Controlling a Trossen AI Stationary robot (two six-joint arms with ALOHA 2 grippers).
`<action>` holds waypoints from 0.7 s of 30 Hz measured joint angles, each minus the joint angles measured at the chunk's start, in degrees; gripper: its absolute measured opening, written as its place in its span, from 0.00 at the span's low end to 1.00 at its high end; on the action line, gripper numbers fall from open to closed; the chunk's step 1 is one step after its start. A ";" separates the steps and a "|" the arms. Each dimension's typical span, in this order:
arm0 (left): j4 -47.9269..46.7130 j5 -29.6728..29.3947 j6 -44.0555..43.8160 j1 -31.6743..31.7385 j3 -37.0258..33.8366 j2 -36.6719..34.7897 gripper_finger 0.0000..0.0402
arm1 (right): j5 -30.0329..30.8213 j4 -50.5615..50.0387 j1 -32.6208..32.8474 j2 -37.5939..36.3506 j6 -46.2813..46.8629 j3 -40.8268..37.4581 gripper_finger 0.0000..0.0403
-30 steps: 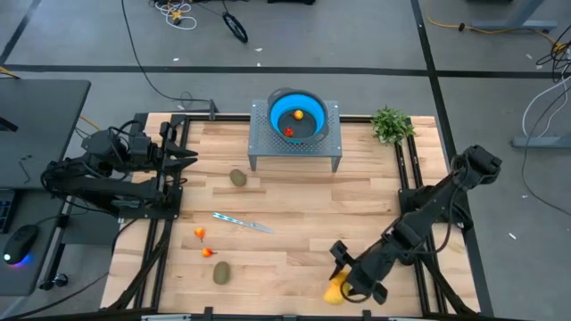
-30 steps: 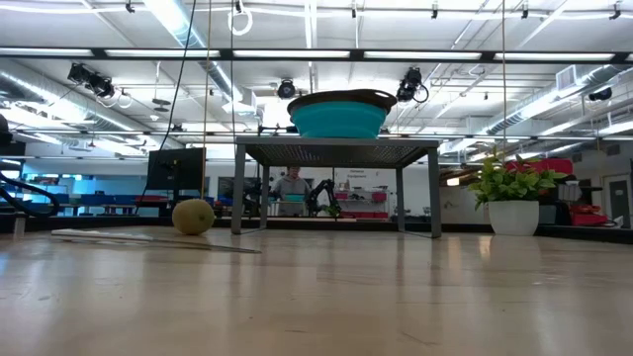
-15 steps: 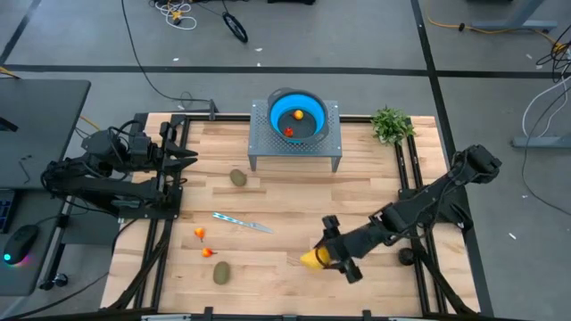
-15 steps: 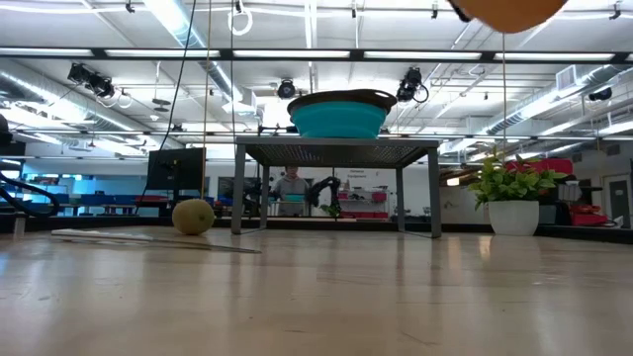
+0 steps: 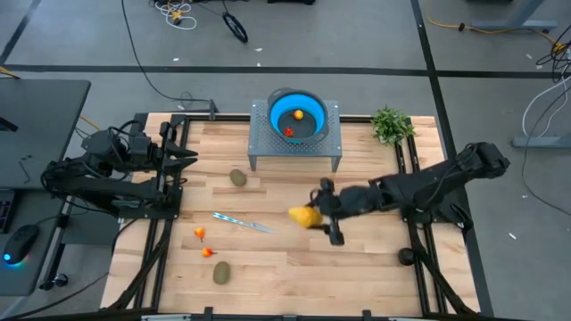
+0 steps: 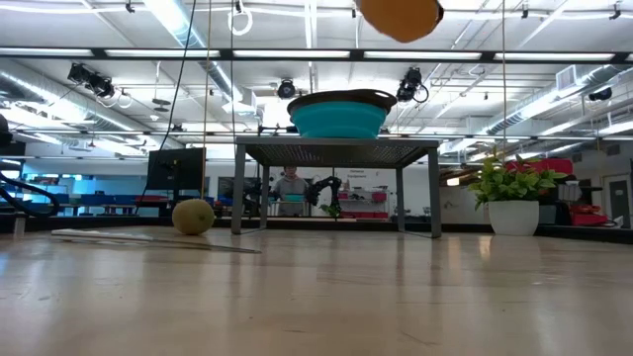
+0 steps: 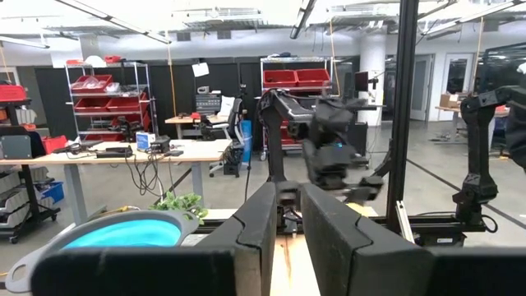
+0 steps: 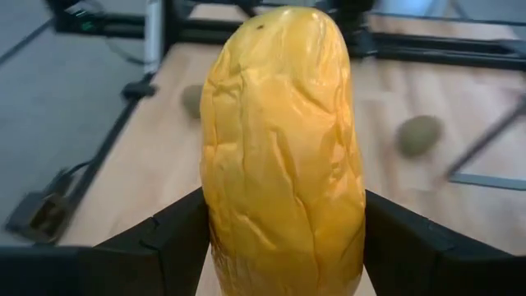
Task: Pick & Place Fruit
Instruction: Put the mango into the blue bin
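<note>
the right gripper (image 5: 323,214) is holding the large elongated yellow-orange fruit (image 5: 305,217) between its fingers (image 8: 415,247), lifted above the middle of the wooden tabletop (image 5: 375,259), near the front of the perforated metal stand (image 5: 295,143) that is carrying the blue bowl (image 5: 297,116). two small pieces, one orange (image 5: 298,114) and one red (image 5: 288,131), are already lying in that bowl, while two brown-green oval kiwis (image 5: 238,177) (image 5: 220,272) and two tiny red-orange fruits (image 5: 199,234) (image 5: 207,252) are sitting on the tabletop, so i judge the task roughly a third done. the left gripper (image 5: 183,158) is waiting at the tabletop's left edge, its fingers (image 7: 259,238) nearly closed on nothing.
</note>
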 joint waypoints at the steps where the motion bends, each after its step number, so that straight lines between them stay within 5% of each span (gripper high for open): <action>1: -0.02 0.00 0.00 0.02 -0.02 0.00 0.17 | 0.00 -0.09 -1.01 -0.54 -0.04 0.00 0.67; 21: -0.03 0.00 0.00 0.01 -0.02 0.00 0.17 | 2.15 -2.42 -15.62 -1.94 0.65 -0.02 0.67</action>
